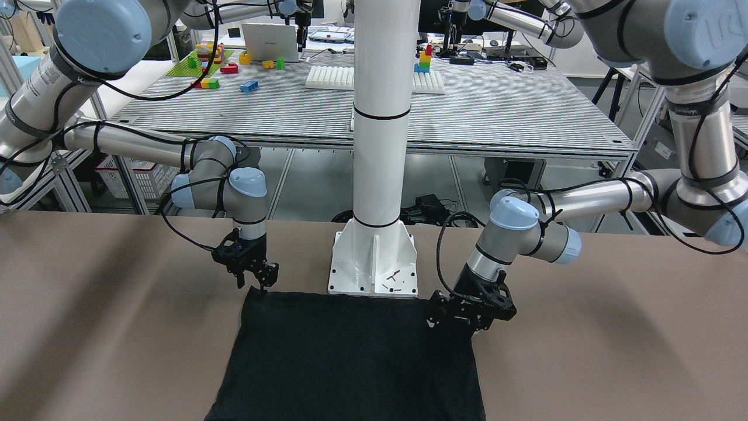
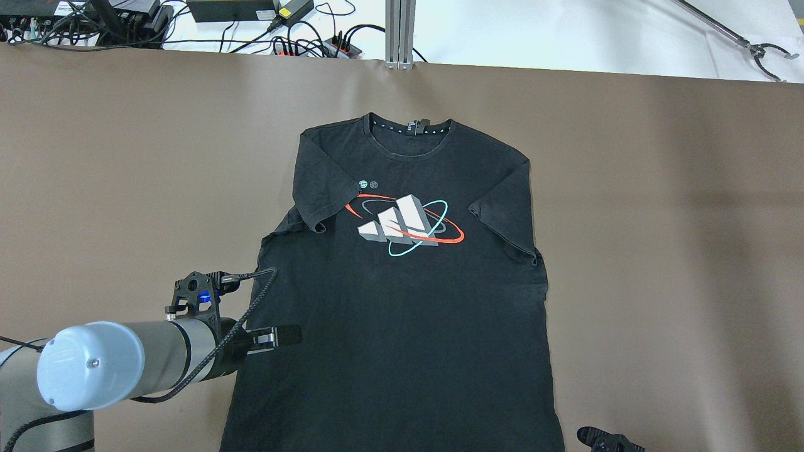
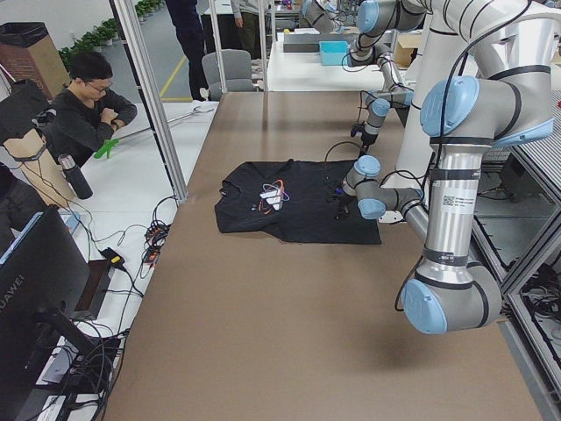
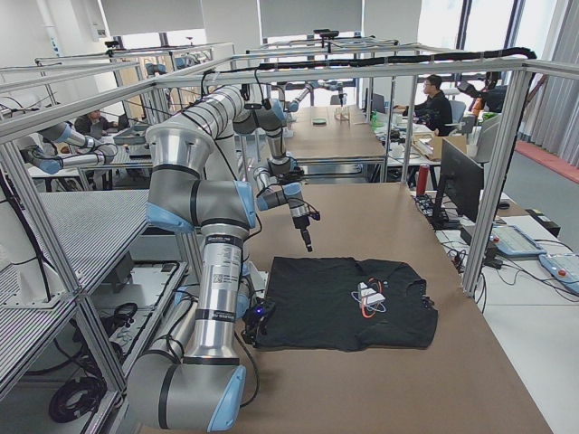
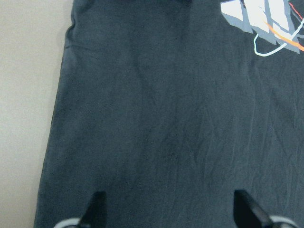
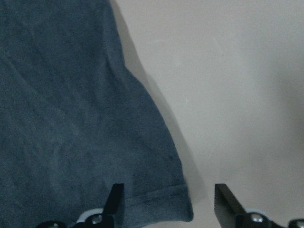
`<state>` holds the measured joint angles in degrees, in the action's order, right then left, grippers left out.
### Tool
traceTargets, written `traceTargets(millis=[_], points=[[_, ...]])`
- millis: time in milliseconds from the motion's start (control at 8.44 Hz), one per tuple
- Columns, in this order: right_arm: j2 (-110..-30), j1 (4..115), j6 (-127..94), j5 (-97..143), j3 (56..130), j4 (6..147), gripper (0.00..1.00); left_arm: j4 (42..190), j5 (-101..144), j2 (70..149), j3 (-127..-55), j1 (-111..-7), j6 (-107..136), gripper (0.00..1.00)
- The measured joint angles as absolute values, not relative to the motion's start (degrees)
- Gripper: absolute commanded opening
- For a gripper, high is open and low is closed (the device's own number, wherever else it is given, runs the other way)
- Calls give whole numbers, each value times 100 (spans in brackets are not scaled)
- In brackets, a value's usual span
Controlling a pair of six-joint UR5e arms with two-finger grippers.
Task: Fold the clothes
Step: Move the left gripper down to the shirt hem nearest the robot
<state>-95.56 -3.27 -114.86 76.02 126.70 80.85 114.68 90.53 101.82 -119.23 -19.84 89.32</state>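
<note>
One camera hangs behind my shoulders and looks forward and down on the brown table [image 2: 125,157], my base beyond its 6 o'clock edge. Another faces me from across the table, aslant down, my white pillar [image 1: 378,146] at 12 o'clock. Two stand far back at the table's ends and look along it; both take in the whole black shirt [image 3: 298,215]. My wrist cameras sit close above the cloth. The left one, my left gripper [image 5: 168,211] at 6 o'clock, shares the print [image 5: 259,19] at 1 o'clock with the overhead view. The right one, my right gripper [image 6: 173,204] at 6 o'clock, shares the hem corner [image 6: 166,202] with the front-facing view.
</note>
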Motion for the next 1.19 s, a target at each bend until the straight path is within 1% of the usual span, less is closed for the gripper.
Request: traceTargets(millis=[119, 593, 948, 1185], points=[[-9550, -337, -11532, 7581, 12658, 8086, 0, 11408, 9053, 10179, -11969, -1970, 8967, 94], [-9559, -423, -11609, 7569, 12683, 8086, 0, 11333, 8946, 10149, -11992, -1872, 9027, 94], [-9595, -548, -11658, 7619, 12964, 8185, 0, 11334, 8845, 9949, -12002, -1675, 9391, 93], [-9608, -566, -11655, 7647, 13162, 8324, 0, 11343, 8454, 9608, -12108, -1222, 9866, 84]])
